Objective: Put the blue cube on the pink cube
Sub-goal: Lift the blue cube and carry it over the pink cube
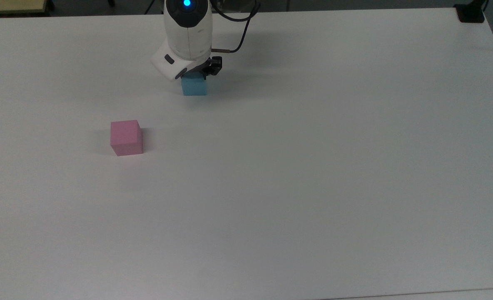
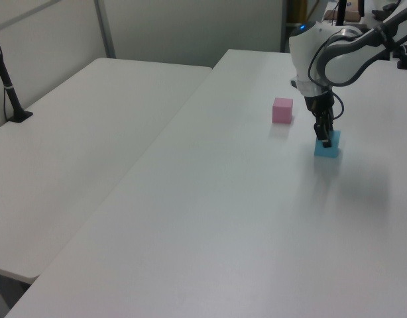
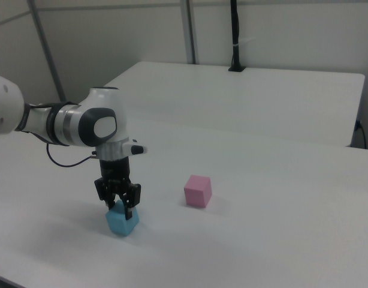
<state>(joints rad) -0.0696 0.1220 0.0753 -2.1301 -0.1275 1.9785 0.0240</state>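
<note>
The blue cube (image 1: 195, 87) (image 2: 327, 147) (image 3: 121, 222) rests on the white table (image 1: 313, 166) near the far edge in the top view. My gripper (image 2: 325, 134) (image 3: 121, 206) points straight down over it, one finger on each side of its upper half and pressing on it. The white wrist (image 1: 182, 50) hides the cube's top in the top view. The pink cube (image 1: 125, 137) (image 2: 282, 110) (image 3: 198, 191) stands alone on the table, down and to the top view's left of the blue one, well apart from the gripper.
A second white table (image 2: 91, 126) adjoins this one. A black post (image 3: 235, 36) (image 2: 8, 86) stands clamped at its far edge. A black clamp (image 1: 470, 12) sits at the top view's upper right corner.
</note>
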